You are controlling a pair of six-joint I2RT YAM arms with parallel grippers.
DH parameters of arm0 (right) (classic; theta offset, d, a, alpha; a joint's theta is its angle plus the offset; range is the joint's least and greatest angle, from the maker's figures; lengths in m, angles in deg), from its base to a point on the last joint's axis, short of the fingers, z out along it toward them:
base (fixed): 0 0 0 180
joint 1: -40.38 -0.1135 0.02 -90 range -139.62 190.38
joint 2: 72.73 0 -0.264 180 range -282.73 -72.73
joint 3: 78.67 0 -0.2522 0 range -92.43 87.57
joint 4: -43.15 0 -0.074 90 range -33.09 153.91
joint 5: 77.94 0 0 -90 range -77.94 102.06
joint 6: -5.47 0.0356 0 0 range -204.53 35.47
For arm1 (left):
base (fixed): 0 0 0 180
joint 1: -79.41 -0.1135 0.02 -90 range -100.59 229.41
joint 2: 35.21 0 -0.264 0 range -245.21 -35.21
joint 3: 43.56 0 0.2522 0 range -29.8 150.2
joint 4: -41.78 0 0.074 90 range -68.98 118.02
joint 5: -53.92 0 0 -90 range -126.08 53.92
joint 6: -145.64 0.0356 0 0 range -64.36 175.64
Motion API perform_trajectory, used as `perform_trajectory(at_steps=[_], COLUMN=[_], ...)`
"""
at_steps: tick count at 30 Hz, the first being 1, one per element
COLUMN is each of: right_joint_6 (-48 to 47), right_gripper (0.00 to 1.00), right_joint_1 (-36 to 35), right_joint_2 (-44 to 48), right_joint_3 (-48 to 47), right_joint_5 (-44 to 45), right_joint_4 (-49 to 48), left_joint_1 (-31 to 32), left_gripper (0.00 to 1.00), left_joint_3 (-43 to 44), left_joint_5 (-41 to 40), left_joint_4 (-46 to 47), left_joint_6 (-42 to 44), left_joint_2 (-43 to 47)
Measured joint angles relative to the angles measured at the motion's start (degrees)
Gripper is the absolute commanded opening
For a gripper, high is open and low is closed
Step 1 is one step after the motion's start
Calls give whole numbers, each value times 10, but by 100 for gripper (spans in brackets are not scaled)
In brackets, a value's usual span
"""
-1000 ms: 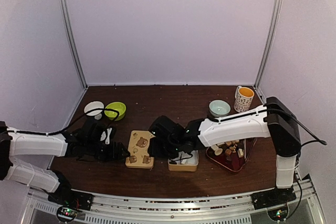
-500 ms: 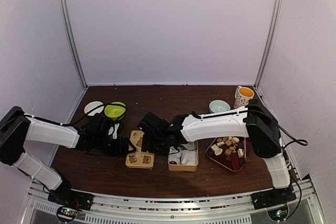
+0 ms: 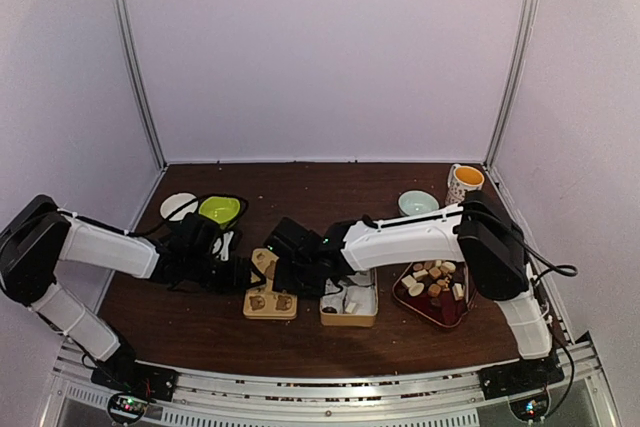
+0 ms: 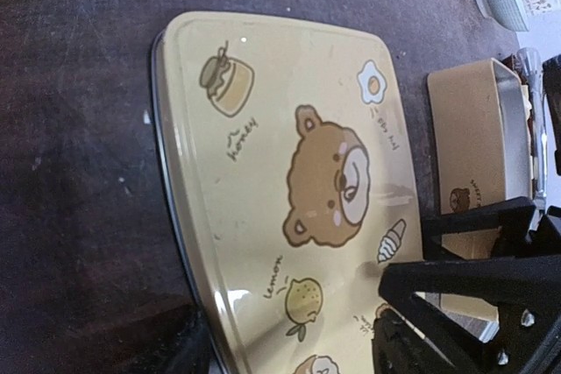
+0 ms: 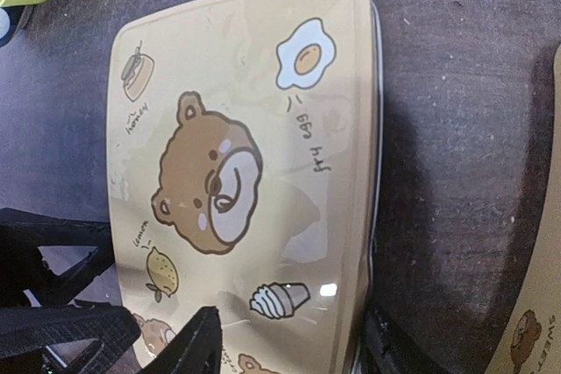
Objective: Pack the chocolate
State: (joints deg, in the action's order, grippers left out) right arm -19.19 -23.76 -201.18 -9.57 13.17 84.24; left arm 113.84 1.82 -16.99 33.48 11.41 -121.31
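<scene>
The chocolate (image 3: 432, 282), small white, tan and dark pieces, lies heaped in a dark red tray (image 3: 447, 313) at the right. A few pieces sit in the tan box (image 3: 350, 305) beside it. The tan bear lid (image 3: 268, 292) lies left of the box. My left gripper (image 3: 245, 277) meets the lid from the left and my right gripper (image 3: 290, 272) from the right. In the left wrist view the left gripper (image 4: 294, 352) is open, one finger outside the lid (image 4: 289, 155) edge, the other over its face. The right gripper (image 5: 294, 348) stands open likewise over the lid (image 5: 237, 146).
A white bowl (image 3: 178, 205) and a green bowl (image 3: 220, 209) stand behind the left arm. A pale bowl (image 3: 417, 204) and a mug (image 3: 465, 184) stand at the back right. The box (image 4: 473, 129) lies close to the lid's right side.
The right gripper has moved a little left and down over the lid. The left gripper has pushed right to the lid's left edge and narrowed a little.
</scene>
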Motion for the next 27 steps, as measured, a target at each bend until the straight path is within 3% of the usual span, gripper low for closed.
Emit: perform_trajectory(at_steps=[4, 13, 18, 22, 27], right_joint_6=[9, 35, 40, 44, 49], right_gripper=[49, 43, 40, 32, 32], right_joint_1=[9, 25, 27, 30, 32], right_joint_2=[6, 65, 67, 67, 69], right_joint_3=[17, 159, 174, 185, 199], right_joint_5=[-28, -86, -103, -113, -116], right_joint_4=[-26, -212, -252, -286, -309], left_joint_1=[-6, -22, -23, -26, -29], left_gripper=[64, 60, 59, 59, 57], left_joint_3=[5, -16, -31, -42, -52], left_joint_5=[1, 14, 14, 19, 23], left_joint_4=[15, 48, 18, 10, 25], left_joint_6=[0, -3, -2, -3, -5], left_joint_2=[-13, -8, 22, 37, 40])
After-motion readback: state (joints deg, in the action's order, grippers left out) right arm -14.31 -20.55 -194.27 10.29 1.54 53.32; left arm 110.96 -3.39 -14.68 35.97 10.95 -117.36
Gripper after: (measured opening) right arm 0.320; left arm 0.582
